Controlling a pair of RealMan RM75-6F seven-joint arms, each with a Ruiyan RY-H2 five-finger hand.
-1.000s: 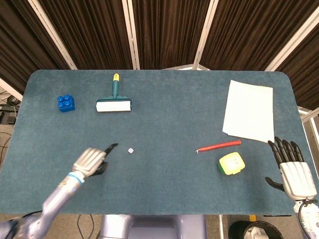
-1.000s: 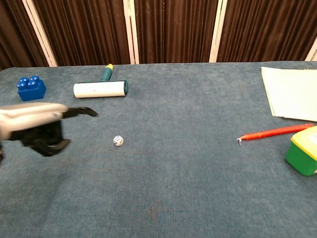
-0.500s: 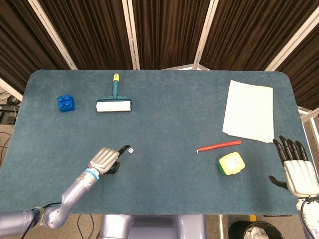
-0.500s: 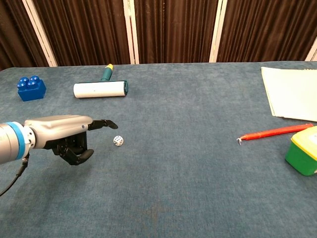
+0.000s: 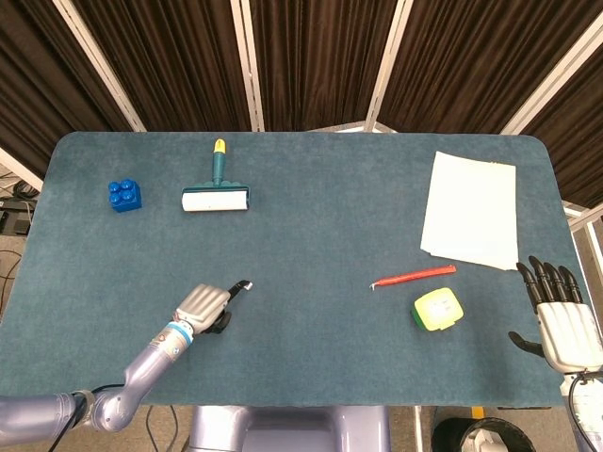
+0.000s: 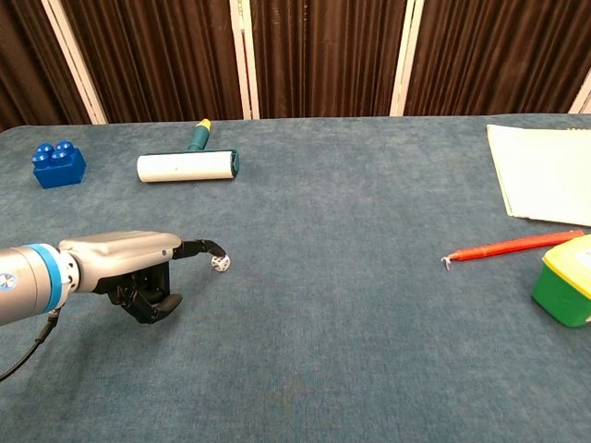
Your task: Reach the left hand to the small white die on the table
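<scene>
- Left hand (image 6: 129, 268) curled, holding nothing, one fingertip (image 6: 214, 248) touching the die (image 6: 222, 263) from nine o'clock.
- Right hand (image 5: 558, 315) spread, empty, at table (image 5: 320, 207) edge.

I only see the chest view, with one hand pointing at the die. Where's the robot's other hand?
Observer: The right hand is at the table's right edge, fingers spread, holding nothing.
Operator: And that green box cut off on my right?
Observer: From above, the box shows whole: squarish, with a yellow top and a green rim.
Operator: Does the finger touch the die?
Observer: From above, the left hand has its fingertip over the die. Only a white speck shows.
</scene>
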